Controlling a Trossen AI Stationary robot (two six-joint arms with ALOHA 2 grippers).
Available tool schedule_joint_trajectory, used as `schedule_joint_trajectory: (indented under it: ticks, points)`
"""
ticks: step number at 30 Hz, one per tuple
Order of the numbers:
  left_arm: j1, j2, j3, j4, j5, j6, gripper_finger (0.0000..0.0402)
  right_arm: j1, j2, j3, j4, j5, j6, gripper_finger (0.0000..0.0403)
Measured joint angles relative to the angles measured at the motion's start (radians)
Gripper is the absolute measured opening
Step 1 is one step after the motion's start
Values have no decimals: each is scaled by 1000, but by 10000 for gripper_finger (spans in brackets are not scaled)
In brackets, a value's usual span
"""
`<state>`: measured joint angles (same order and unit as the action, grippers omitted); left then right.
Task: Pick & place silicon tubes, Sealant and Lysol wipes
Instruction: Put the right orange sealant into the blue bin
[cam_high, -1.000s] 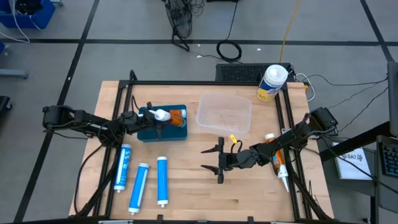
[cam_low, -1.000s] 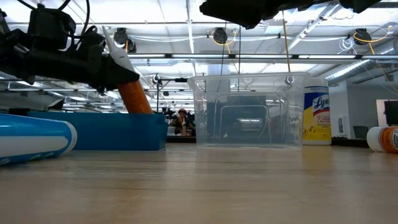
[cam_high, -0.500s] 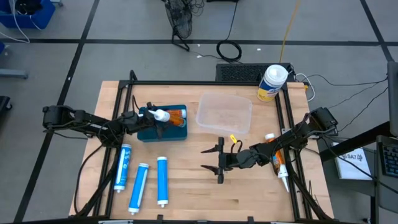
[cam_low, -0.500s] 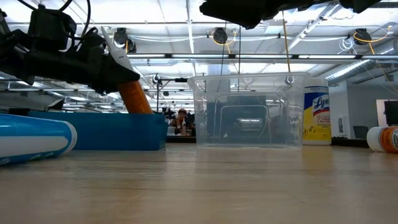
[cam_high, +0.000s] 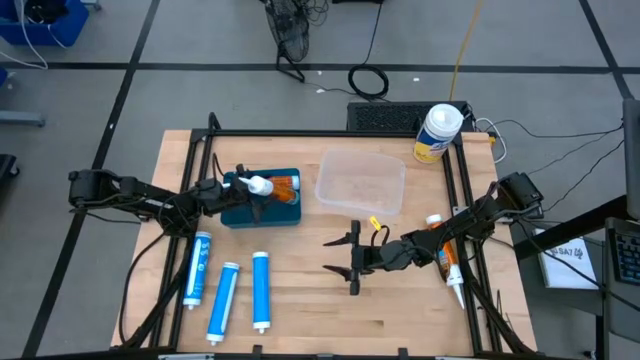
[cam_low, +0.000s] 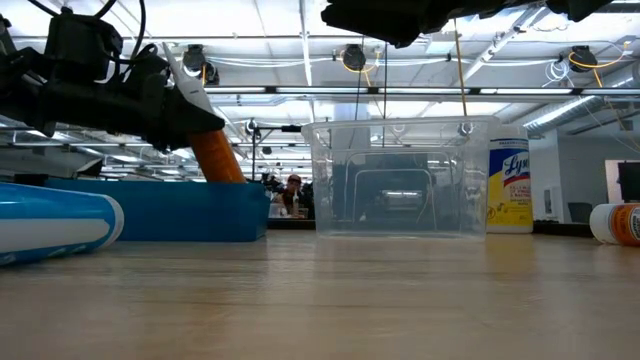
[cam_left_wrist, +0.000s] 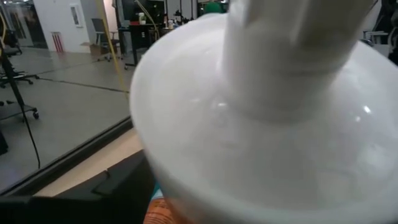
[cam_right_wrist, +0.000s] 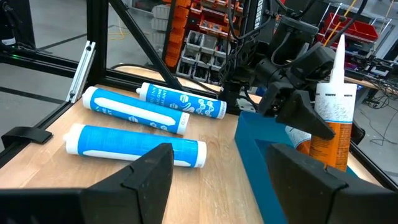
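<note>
One Lysol wipes canister (cam_high: 438, 133) stands upright at the table's far right corner, yellow body, white domed top, long axis vertical; in the low view (cam_low: 510, 186) it shows just beside the clear bin, label facing the camera. It sits hard against the black frame rail (cam_high: 460, 180), with little room on the outer side.

Clear plastic bin (cam_high: 361, 182): rounded rectangle, thin translucent walls, near the canister. Left of it, a blue tray (cam_high: 270, 205), opaque, straight-walled.

Left gripper (cam_high: 252, 190) is over the blue tray, opened around an orange sealant tube (cam_high: 280, 186). The right wrist view shows that tube (cam_right_wrist: 331, 118) upright, white nozzle up, dark fingers (cam_right_wrist: 297, 109) open around it. Left wrist view is filled by a blurred white rounded form.

Three blue silicone tubes (cam_high: 261, 290) lie flat on bare wood near the front left, long axes running roughly front to back, apart from each other.

Right gripper (cam_high: 353, 257) hovers over open wood at centre front, fingers spread apart, holding nothing. One more orange nozzle tube lies along the right rail, under the right arm.
</note>
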<state>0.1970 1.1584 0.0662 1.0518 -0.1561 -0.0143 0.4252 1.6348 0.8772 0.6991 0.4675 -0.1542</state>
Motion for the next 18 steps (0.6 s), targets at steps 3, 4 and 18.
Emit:
schedule_joint_trajectory:
  ticks: [3,4,18]
  points:
    - [0,0,0,-1,0,-21,345,0,0,0,0,0,0,238]
    - [0,0,0,-1,0,-22,344,0,0,0,0,0,0,238]
    - [-31,0,31,-9,3,-25,370,0,0,0,-1,0,0,238]
